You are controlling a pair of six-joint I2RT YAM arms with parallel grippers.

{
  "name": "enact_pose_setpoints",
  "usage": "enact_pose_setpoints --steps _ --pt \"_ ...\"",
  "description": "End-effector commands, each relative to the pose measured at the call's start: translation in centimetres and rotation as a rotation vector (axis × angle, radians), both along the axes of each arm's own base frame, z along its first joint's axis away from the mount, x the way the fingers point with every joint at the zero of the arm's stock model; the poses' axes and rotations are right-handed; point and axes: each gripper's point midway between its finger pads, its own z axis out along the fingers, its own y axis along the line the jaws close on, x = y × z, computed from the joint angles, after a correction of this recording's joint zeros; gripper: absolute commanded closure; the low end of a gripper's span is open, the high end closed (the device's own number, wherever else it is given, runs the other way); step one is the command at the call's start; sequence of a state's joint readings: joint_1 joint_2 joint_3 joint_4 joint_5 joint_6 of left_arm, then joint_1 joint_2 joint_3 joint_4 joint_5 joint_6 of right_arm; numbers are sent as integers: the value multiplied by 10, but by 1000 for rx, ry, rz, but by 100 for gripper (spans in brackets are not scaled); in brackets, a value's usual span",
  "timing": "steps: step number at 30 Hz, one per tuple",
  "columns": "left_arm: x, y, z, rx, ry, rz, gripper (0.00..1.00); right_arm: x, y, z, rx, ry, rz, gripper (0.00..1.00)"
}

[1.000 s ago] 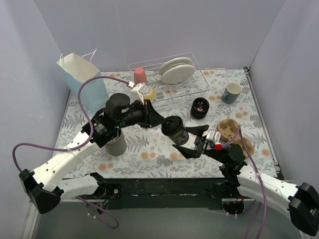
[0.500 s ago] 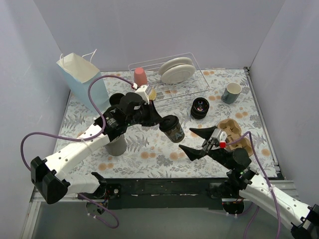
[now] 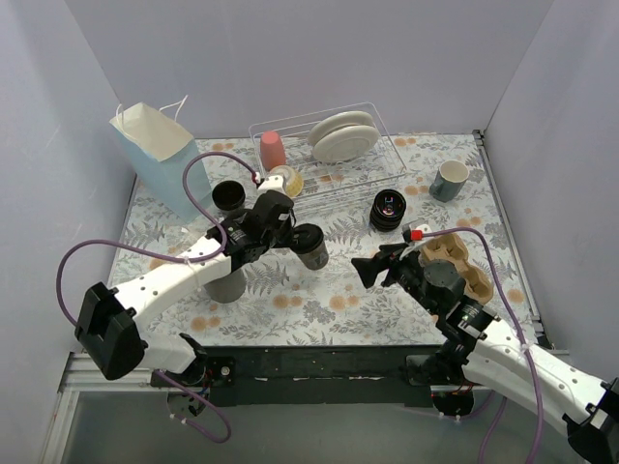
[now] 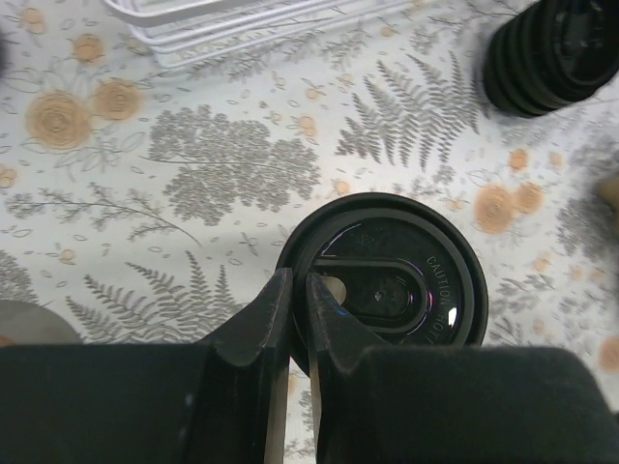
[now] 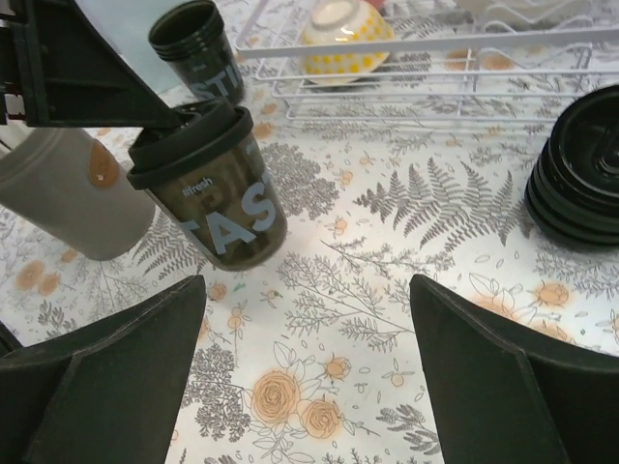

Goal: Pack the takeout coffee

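One small black lidded disposable cup (image 3: 311,245), tilted at the middle of the counter (image 3: 290,302), is pinched by its lid rim in the left hand (image 3: 295,238), while the right hand (image 3: 379,263) stands wide open and empty; judged light, crushable, better gripped around the wall.

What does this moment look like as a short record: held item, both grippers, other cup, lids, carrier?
held item: lidded cup, tilted, pinched at its rim
left gripper: shut on lidded cup
right gripper: open, empty, facing the lidded cup
other cup: open cup, no lid, near paper bag
lids: lid stack, apart from both grippers
carrier: cardboard carrier, no cup seen in it
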State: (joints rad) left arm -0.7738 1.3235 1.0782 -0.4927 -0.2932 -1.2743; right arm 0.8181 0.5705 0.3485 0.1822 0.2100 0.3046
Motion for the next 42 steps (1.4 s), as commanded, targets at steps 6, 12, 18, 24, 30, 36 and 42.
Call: enact_pose_setpoints --steps 6,12,18,24,30,36,42 --pt "15 34 -17 192 -40 171 100 8 -5 6 54 64 -84 7" --pt "8 27 -36 191 5 163 100 11 -10 -1 35 88 -119 7" --pt "0 28 -48 194 27 180 100 13 -9 -4 23 107 -132 6" --pt "-4 32 -51 222 8 226 100 14 -11 -10 17 121 -146 6" --pt "-6 29 -54 229 6 221 89 14 -13 -12 11 129 -156 6" --pt "-13 23 -43 179 3 207 73 16 -13 -12 10 133 -163 6" --pt "-18 12 -21 65 -13 165 66 16 -7 -8 13 149 -148 6"
